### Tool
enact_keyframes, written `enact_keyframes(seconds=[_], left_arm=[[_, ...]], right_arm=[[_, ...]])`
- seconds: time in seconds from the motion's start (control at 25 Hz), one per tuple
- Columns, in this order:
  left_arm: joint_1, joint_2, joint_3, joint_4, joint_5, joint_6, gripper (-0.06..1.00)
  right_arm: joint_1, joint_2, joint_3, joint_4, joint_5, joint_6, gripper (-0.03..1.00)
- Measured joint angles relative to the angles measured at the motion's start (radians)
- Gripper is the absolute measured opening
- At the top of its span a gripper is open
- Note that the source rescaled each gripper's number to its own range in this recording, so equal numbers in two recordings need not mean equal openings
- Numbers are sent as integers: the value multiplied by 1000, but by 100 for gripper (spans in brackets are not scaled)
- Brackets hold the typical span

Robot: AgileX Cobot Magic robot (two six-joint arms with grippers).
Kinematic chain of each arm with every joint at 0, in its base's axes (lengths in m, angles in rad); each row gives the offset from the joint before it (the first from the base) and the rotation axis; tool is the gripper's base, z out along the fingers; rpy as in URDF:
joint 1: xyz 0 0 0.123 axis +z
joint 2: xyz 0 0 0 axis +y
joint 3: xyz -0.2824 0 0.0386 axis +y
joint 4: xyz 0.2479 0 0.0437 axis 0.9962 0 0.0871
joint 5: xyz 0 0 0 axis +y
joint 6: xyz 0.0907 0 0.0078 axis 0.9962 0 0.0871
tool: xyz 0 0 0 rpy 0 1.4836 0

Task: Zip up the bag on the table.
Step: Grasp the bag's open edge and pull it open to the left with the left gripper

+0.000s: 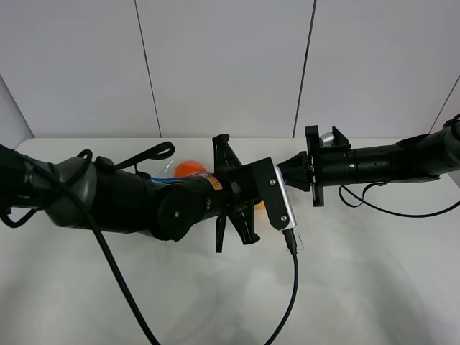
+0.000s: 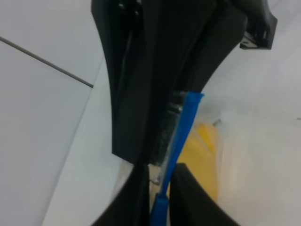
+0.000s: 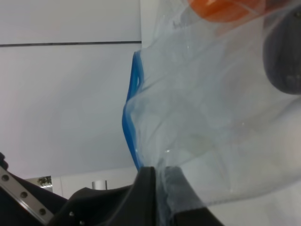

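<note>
The left gripper [image 2: 161,188] has its jaws almost together, pinching the blue zipper strip [image 2: 184,125] of the bag [image 3: 202,117]. A yellow fruit [image 2: 203,155] shows just past them. The right gripper [image 3: 161,170] has its jaws closed on the bag's clear plastic, with the strip beside them and an orange fruit [image 3: 221,7] farther off. Below is the white table [image 1: 359,287].

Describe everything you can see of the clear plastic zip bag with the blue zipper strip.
The clear plastic zip bag is thin, wrinkled, see-through film with a blue zipper strip along one edge. An orange fruit and a yellow fruit show through. The left gripper pinches the strip; the right gripper pinches the film near it. In the high view the black arms hide most of it.
</note>
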Motion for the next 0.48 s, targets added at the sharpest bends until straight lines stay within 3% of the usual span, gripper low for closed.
enact_keyframes(seconds=[0.12,0.24,0.48], left_arm=[[0,0,0,0,7,0,9],[0,-2,0,0,10,2,1],[0,-3,0,-4,11,46,0]], right_arm=[[0,0,0,-4,0,0,0],[0,0,0,-5,0,0,0],[0,0,0,-5,0,0,0]])
